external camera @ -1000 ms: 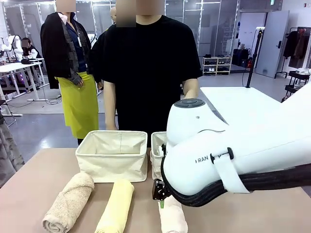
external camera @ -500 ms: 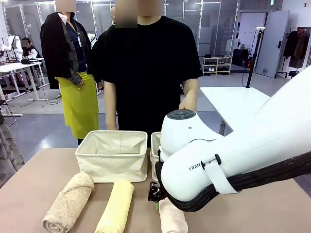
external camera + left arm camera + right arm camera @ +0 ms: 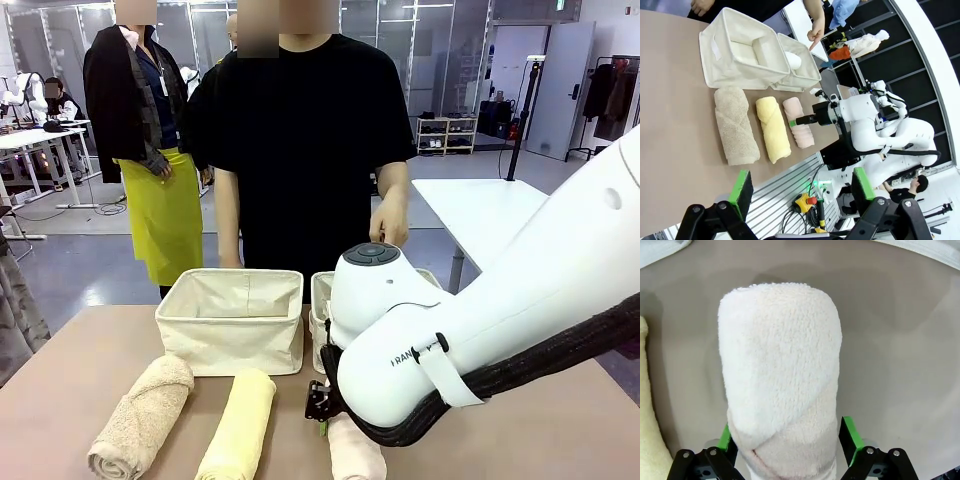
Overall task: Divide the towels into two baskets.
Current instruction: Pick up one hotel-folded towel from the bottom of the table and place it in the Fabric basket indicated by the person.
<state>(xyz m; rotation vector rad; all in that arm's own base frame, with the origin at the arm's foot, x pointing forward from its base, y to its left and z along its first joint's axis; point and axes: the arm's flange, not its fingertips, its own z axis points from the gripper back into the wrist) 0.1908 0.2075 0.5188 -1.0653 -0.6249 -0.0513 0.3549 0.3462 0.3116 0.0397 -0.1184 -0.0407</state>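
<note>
Pinkish towel point(image 3: 780, 360) straddled by right end effector point(image 3: 788, 438), grip unclear; left end effector point(image 3: 802, 186) wide

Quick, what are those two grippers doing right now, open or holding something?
Left gripper: open, empty.
Right gripper: around the pink towel; grip cannot be told.

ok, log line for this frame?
right end effector: astride pinkish cream rolled terry towel, grip unclear | left end effector: open | white rolled terry towel: in cream canvas fabric basket
</note>
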